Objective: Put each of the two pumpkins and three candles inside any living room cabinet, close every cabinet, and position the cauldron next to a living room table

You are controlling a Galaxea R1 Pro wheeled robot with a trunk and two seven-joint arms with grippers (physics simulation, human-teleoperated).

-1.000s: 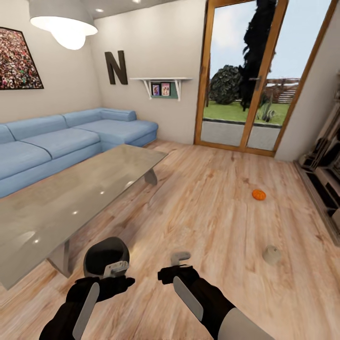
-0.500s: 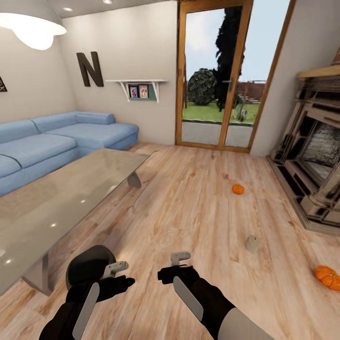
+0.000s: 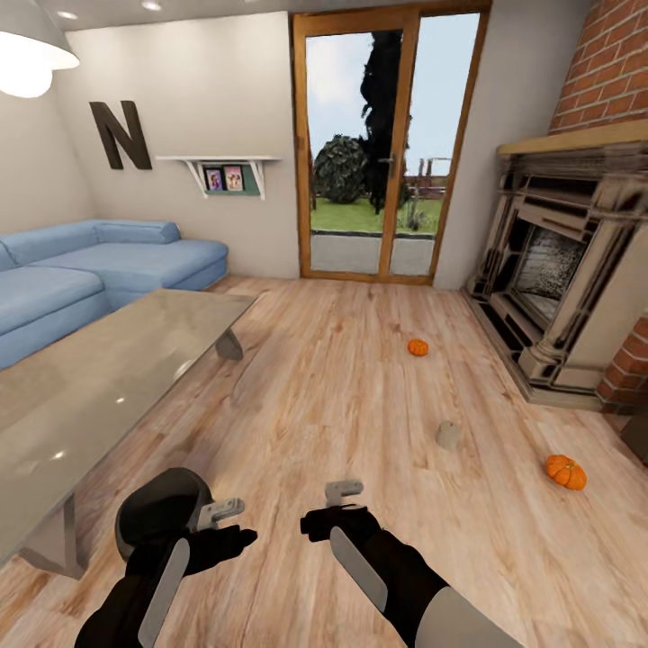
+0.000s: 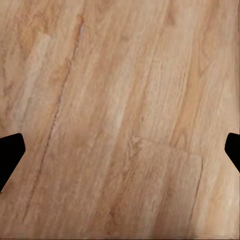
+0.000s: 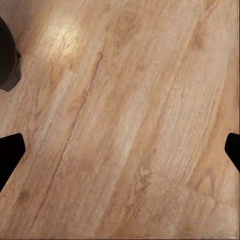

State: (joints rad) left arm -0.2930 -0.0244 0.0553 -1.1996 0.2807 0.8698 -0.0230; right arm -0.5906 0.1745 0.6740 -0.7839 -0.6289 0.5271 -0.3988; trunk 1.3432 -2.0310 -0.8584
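Clearly the robot is on its way to gather things. The left gripper point(image 3: 222, 515) and right gripper point(image 3: 343, 494) both hang wide and empty over bare floor. Ahead of the right gripper lie one candle point(image 3: 448, 436) and two pumpkins, one beyond point(image 3: 418, 347), one farther right point(image 3: 566, 472). One cauldron point(image 3: 162, 519) sits just beside the left gripper. Next comes a drive toward the candle.

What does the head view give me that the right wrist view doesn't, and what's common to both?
Head view alone: two ribbed orange pumpkins, one far and one near the brick fireplace, a stubby grey-beige candle, the glass-topped table, the blue sofa and both arms. Right wrist view alone: the right gripper with its dark fingers spread wide, nothing between them. Shared: the pale wooden plank floor and the dark round cauldron, seen at the wrist picture's edge.
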